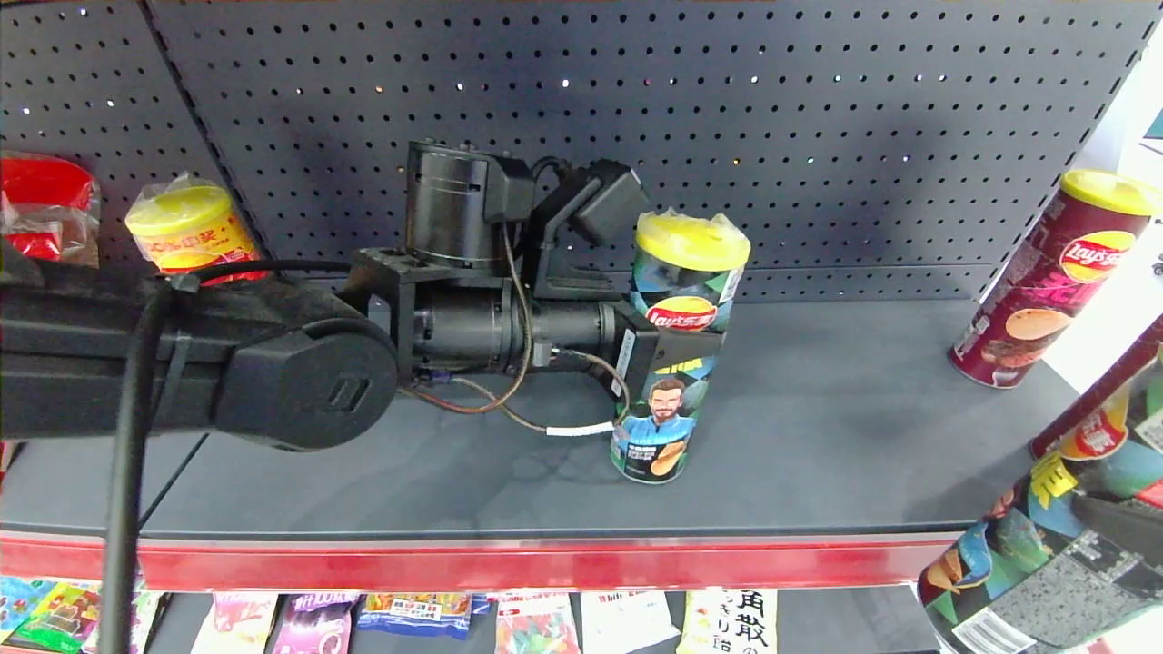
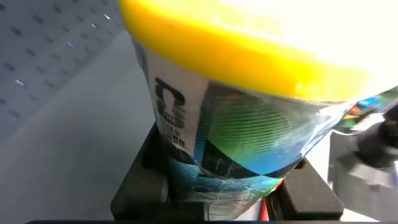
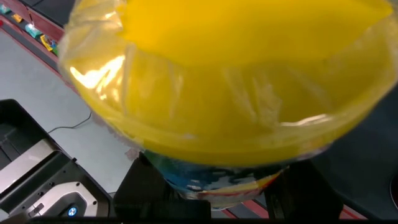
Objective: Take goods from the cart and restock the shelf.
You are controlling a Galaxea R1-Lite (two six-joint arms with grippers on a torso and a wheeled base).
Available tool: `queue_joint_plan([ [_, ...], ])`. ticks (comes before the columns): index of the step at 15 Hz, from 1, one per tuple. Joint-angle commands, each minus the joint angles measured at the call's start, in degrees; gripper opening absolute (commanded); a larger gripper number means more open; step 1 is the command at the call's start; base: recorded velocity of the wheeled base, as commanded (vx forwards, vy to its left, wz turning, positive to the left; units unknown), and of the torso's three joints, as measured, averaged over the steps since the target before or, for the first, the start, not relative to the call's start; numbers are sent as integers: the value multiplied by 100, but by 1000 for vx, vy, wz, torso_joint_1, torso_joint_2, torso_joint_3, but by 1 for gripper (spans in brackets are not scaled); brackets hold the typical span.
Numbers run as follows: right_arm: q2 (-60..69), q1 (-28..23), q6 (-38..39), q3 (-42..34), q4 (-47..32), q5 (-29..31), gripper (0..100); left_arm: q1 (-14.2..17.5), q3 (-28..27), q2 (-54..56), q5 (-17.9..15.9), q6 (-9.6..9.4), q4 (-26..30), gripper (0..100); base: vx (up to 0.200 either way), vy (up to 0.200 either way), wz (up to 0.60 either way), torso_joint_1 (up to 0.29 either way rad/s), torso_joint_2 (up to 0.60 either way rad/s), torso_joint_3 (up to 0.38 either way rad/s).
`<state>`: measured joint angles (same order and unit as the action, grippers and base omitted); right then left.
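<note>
**Releasing the blue can mid-shelf**

The blue chip can (image 1: 659, 427) is standing upright about midway along the shelf (image 1: 818, 436). Its base appears to be resting on the shelf board, between the shelf's red front lip (image 1: 545, 563) and its pegboard back (image 1: 727, 136). The left end effector (image 1: 677, 350) is clamping the can from the side around mid-body, below the yellow lid.

Off the shelf's right front corner, the right end effector (image 3: 224, 196) is gripping a second can (image 1: 1027, 554) of the same design. A maroon can (image 1: 1045, 282) is sitting at the shelf's right end and a yellow-lidded tub (image 1: 186, 227) at its left end, both well apart from the blue can.

A tall, narrow can is likely to tip. The base should be sitting flat before the fingers are opening. They should open fully, then draw back level along the arm's own line, without brushing the can.
</note>
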<state>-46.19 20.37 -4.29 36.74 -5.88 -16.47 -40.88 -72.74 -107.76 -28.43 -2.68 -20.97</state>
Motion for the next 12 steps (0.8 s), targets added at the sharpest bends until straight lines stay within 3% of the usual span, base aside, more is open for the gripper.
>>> queue_joint_plan([
  [1, -39, 2, -2, 8, -1, -5, 0, -105, 164, 194, 48, 66, -4, 0, 0, 0, 0, 0, 0, 0],
  [9, -48, 11, -2, 26, -1, -14, 0, -184, 832, 555, 153, 128, -30, 0, 0, 0, 0, 0, 0, 0],
  [12, -74, 11, -2, 35, 8, -14, 0, -210, 1016, 537, 162, 180, -294, 0, 0, 0, 0, 0, 0, 0],
])
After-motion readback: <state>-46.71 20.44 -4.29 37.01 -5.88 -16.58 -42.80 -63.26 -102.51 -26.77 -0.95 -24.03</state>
